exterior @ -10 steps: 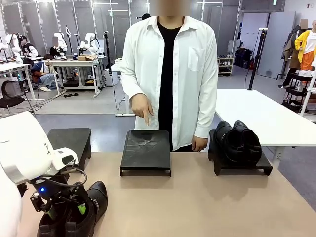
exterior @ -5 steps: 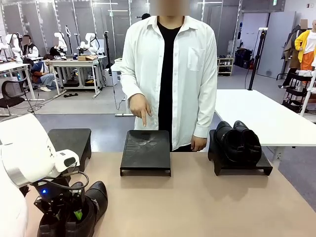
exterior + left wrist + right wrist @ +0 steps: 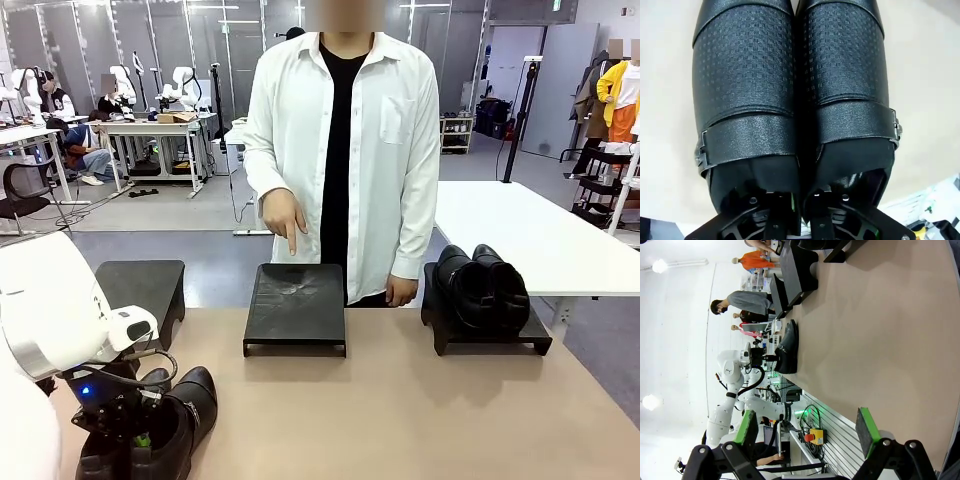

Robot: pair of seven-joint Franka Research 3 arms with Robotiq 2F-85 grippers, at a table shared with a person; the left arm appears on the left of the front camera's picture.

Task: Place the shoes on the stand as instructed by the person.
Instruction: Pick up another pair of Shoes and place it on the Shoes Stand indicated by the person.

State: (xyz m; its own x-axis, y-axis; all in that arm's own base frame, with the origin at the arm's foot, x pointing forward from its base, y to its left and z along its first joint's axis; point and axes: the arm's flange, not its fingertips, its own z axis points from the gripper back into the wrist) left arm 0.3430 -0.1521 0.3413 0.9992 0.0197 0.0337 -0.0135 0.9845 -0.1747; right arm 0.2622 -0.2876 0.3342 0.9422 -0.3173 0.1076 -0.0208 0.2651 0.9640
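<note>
Shoes (image 3: 192,402) (the near pair) pinched together by closed left jaws; right jaws gape wide, empty.

Left arm (image 3: 45,315) low, jaws clamped; right jaws wide apart.

Black grid-embossed shoes (image 3: 745,70); black stand (image 3: 295,300); tan table (image 3: 420,420).

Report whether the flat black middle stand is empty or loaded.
Empty: the top of the flat black middle stand is bare; a pair of glossy black leather shoes sits on the right-hand stand.
</note>
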